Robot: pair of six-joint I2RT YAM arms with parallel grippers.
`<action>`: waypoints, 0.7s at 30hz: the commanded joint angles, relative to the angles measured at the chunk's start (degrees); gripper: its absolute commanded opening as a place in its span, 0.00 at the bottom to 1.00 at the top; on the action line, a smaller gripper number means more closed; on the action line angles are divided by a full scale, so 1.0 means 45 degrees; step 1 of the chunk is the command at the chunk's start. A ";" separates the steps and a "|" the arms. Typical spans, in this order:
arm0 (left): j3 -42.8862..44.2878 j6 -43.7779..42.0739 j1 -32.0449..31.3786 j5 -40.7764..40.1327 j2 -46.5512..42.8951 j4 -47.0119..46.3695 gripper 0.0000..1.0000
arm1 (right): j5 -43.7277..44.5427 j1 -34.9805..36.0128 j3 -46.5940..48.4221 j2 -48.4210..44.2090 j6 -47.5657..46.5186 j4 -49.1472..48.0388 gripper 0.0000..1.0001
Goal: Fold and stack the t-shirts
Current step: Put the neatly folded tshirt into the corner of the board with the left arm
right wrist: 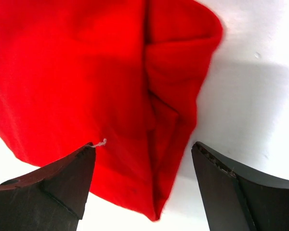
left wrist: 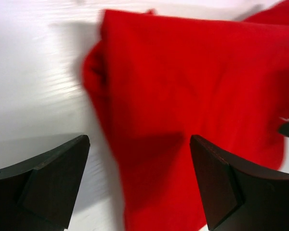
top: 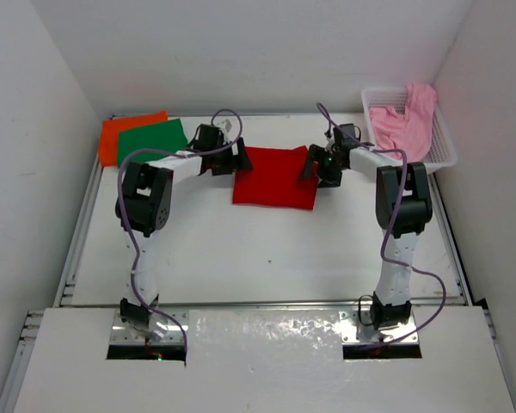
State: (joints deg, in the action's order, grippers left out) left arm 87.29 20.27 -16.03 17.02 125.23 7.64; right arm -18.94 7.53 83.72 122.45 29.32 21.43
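Lying on white walled-in table (top: 241, 249): red tee (top: 275, 176).

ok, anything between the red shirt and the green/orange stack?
Only the left hand, open at the left edge of the red shirt, sits on the line toward the green shirt. Nothing else visible there.

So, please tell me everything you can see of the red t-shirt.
The red t-shirt is plain soft cloth, folded into a rough rectangle and lying flat on the white table, at its far middle. Layered folds show along its side edges. The open left claw hovers at its left edge, the open right claw at its right; contact cannot be told.
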 commanded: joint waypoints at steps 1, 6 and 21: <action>-0.0666 0.1040 -0.0441 0.1837 0.1406 0.0217 0.84 | -0.0205 0.0357 -0.0284 0.0737 0.0281 -0.0543 0.80; -0.1153 0.1860 -0.0655 0.3209 0.2346 -0.0368 0.77 | -0.0537 0.0514 -0.0947 0.0738 0.0788 -0.1440 0.77; 0.0192 -0.1826 0.0671 0.0348 -0.0830 0.1815 0.00 | -0.0187 -0.0091 -0.1710 -0.1760 -0.0733 0.0217 0.79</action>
State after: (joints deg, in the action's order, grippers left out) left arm 86.59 22.26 -15.25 30.57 128.49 5.41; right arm -22.33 8.16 77.58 119.22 30.28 15.92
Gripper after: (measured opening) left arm 0.099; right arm 0.781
